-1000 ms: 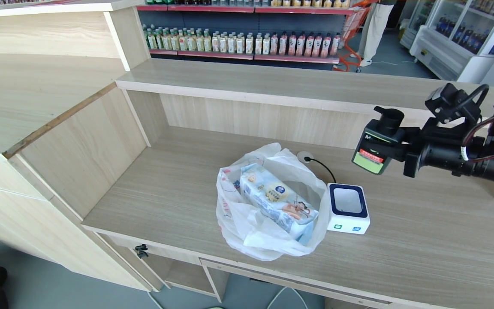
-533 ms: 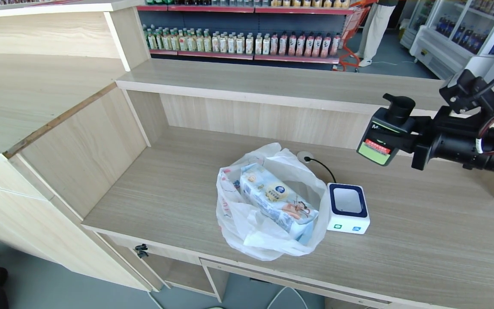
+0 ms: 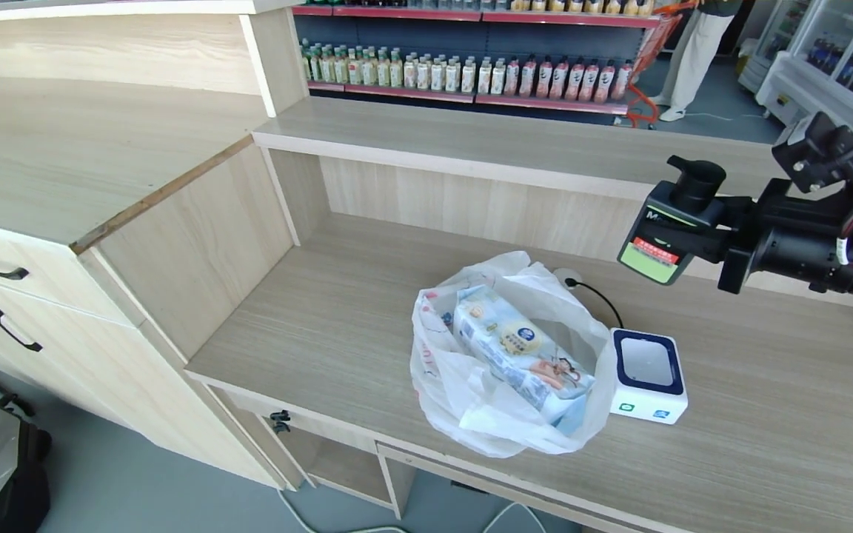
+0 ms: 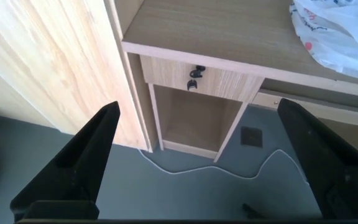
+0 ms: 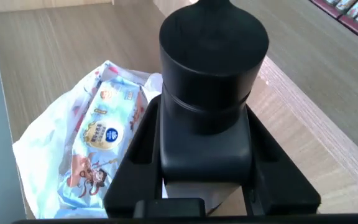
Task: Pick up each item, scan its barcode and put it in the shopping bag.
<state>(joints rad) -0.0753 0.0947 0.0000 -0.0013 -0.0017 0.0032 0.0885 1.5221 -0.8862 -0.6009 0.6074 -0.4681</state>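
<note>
A black bottle point(image 3: 667, 237) with a green and red label hangs in the air above the counter, up and to the right of the shopping bag, with my right gripper point(image 3: 715, 237) shut on it. In the right wrist view its round black cap point(image 5: 207, 93) stands between the fingers point(image 5: 135, 168). The white plastic shopping bag point(image 3: 471, 385) lies open on the counter with a blue-and-white tissue pack point(image 3: 515, 348) inside it. The white barcode scanner point(image 3: 649, 374) sits against the bag's right side. My left gripper point(image 4: 194, 162) is open, low in front of the counter.
The wooden counter point(image 3: 338, 318) has a raised ledge point(image 3: 471, 141) behind it and a tall side panel point(image 3: 197, 244) on the left. The scanner's black cable point(image 3: 597, 296) runs to the back. A drawer with a key point(image 4: 194, 74) sits below the front edge.
The head camera has turned, shifting the whole picture to the right. My right gripper has lifted the bottle a little higher. Bag, pack and scanner have not moved on the counter.
</note>
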